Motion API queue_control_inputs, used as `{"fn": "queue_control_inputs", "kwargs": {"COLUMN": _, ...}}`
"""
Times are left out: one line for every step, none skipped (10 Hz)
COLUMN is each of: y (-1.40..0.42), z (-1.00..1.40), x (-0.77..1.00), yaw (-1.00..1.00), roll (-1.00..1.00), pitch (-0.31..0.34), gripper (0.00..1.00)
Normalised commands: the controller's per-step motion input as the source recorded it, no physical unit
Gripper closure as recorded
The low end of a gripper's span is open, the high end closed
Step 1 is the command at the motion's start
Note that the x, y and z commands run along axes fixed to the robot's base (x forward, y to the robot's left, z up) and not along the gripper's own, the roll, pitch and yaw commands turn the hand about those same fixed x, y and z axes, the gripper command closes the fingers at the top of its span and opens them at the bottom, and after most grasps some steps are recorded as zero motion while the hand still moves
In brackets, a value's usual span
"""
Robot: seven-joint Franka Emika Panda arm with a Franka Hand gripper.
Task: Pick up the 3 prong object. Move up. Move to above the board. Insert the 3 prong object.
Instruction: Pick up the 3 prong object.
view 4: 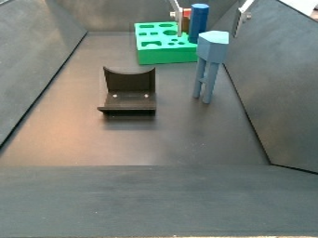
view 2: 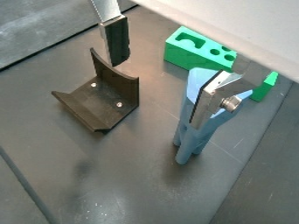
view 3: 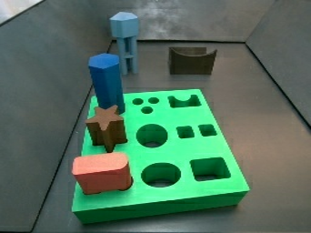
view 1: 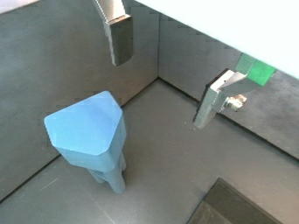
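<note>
The 3 prong object (view 2: 197, 122) stands upright on the floor; the gripper (view 2: 163, 66) hangs above it, jaws wide open, probably not touching it.

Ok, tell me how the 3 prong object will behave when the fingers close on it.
The 3 prong object stands upright on thin legs under a blocky head, so it looks top-heavy and may tip if nudged sideways. It looks like rigid plastic, probably light and stiff. The gripper is open; both fingers are still higher than its head, apparently not pressing.
</note>
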Motion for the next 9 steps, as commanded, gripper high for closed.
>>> {"fn": "queue_control_inputs", "kwargs": {"y": -0.09, "z": -0.13, "x": -0.08, "yaw": 0.00, "roll": -0.02, "pitch": -0.157, "gripper": 0.00}}
{"fn": "queue_control_inputs", "kwargs": {"y": -0.17, "z": -0.14, "x": -0.05, "yaw": -0.03, "roll": -0.09, "pitch": -0.250, "gripper": 0.00}}
{"fn": "queue_control_inputs", "kwargs": {"y": -0.20, "z": -0.16, "x": -0.10, "yaw": 0.00, "roll": -0.03, "pitch": -0.216, "gripper": 0.00}}
{"fn": "queue_control_inputs", "kwargs": {"y": -0.18, "z": -0.17, "x": -0.07, "yaw": 0.00, "roll": 0.00, "pitch": -0.174, "gripper": 0.00}}
{"fn": "queue_control_inputs", "kwargs": {"y": -0.15, "z": -0.16, "x": -0.09, "yaw": 0.00, "roll": 0.00, "pitch": -0.147, "gripper": 0.00}}
{"fn": "queue_control_inputs", "kwargs": {"y": -0.14, "z": -0.14, "x": -0.07, "yaw": 0.00, "roll": 0.00, "pitch": -0.114, "gripper": 0.00}}
{"fn": "queue_control_inputs", "kwargs": {"y": -0.20, "z": -0.16, "x": -0.05, "yaw": 0.00, "roll": 0.00, "pitch": -0.109, "gripper": 0.00}}
{"fn": "queue_control_inputs", "kwargs": {"y": -0.21, "z": -0.17, "x": -0.07, "yaw": -0.01, "roll": 0.00, "pitch": -0.137, "gripper": 0.00}}
{"fn": "queue_control_inputs", "kwargs": {"y": -0.18, "z": -0.17, "x": -0.09, "yaw": 0.00, "roll": 0.00, "pitch": -0.133, "gripper": 0.00}}
